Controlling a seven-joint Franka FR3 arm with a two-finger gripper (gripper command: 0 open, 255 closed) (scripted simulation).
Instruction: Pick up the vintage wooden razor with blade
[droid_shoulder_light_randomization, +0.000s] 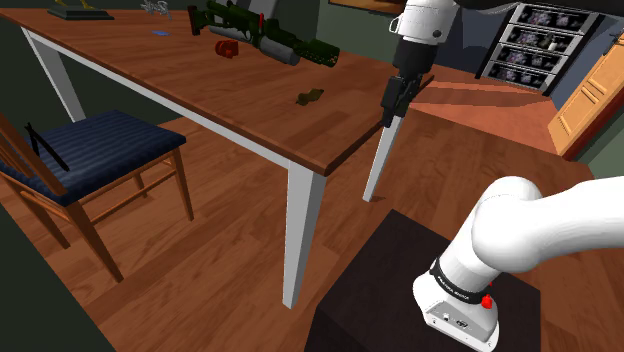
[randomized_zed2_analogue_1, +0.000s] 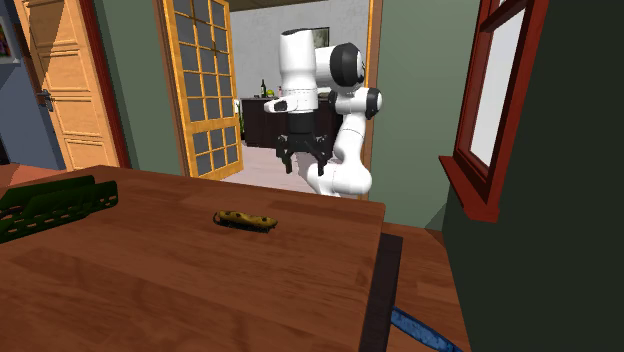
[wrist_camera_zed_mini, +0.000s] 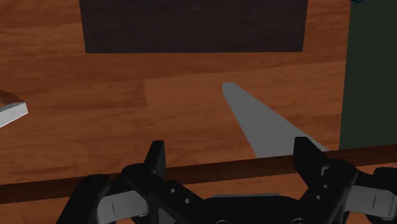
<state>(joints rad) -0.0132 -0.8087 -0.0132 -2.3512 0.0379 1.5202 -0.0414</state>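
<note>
Nothing is grasped yet: the gripper (wrist_camera_zed_mini: 232, 156) hangs with its black fingers spread wide and empty, just off the edge of the table (droid_shoulder_light_randomization: 200, 90), so the reach, descent, closing and lift all look to lie ahead. The razor (droid_shoulder_light_randomization: 310, 97) lies flat on the glossy, reddish planked tabletop, at roughly 9 o'clock from the gripper in the shoulder view. It is a slim, elongated, mottled olive-brown piece whose blade I cannot make out.

Razor (droid_shoulder_light_randomization: 310, 97) lying on the table (droid_shoulder_light_randomization: 180, 85) near one corner; gripper (droid_shoulder_light_randomization: 391, 108) hanging above that corner's edge; chair (droid_shoulder_light_randomization: 100, 150) standing beside the long edge.
</note>
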